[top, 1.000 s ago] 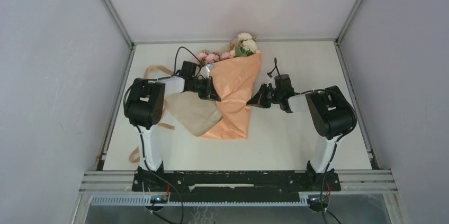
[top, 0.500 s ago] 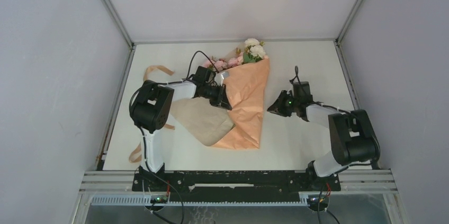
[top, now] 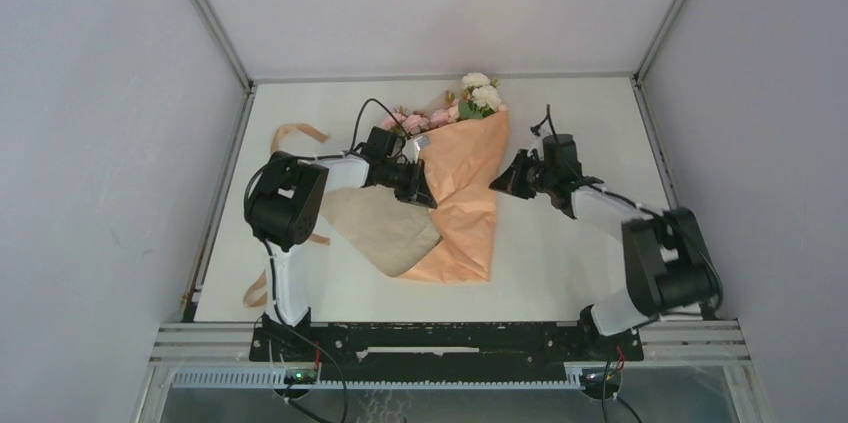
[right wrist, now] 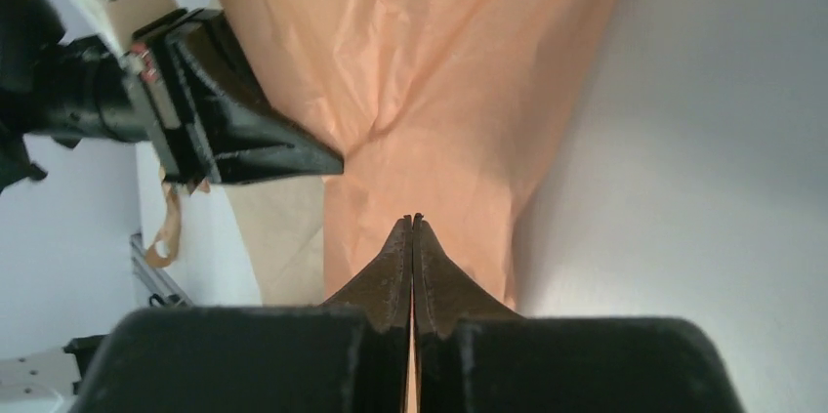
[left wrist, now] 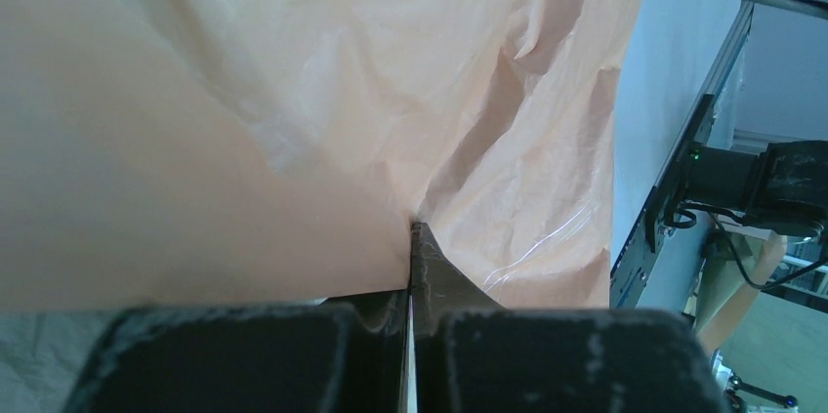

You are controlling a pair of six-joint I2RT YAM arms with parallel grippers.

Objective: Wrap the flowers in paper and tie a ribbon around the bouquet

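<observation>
The white worktop (top: 560,283) carries everything. The biggest thing on it is the orange paper (top: 465,213), already folded into a rough cone, and it lies between the two claws. The left claw (top: 425,195) is fully closed and pinches a fold of this paper at its tip; the creases run together there. The right claw (top: 497,183) is closed too, tip against tip. It is at the opposite edge of the cone and seems to hold nothing.

I judge that the step in hand is to finish the wrapping. To do it well, the left claw should keep its pinch so the cone does not open. The right claw must open before it can take the free edge just in front of it, and then pull it over tightly.

A paler flap (top: 385,228) of the paper spreads under and behind the left claw, not yet rolled in. The flowers (top: 478,93) show at the wide end, beyond both claws. The ribbon (top: 295,133) curls far behind the left claw, past its arm. The right claw cannot reach it easily, and the left arm partly covers it.
</observation>
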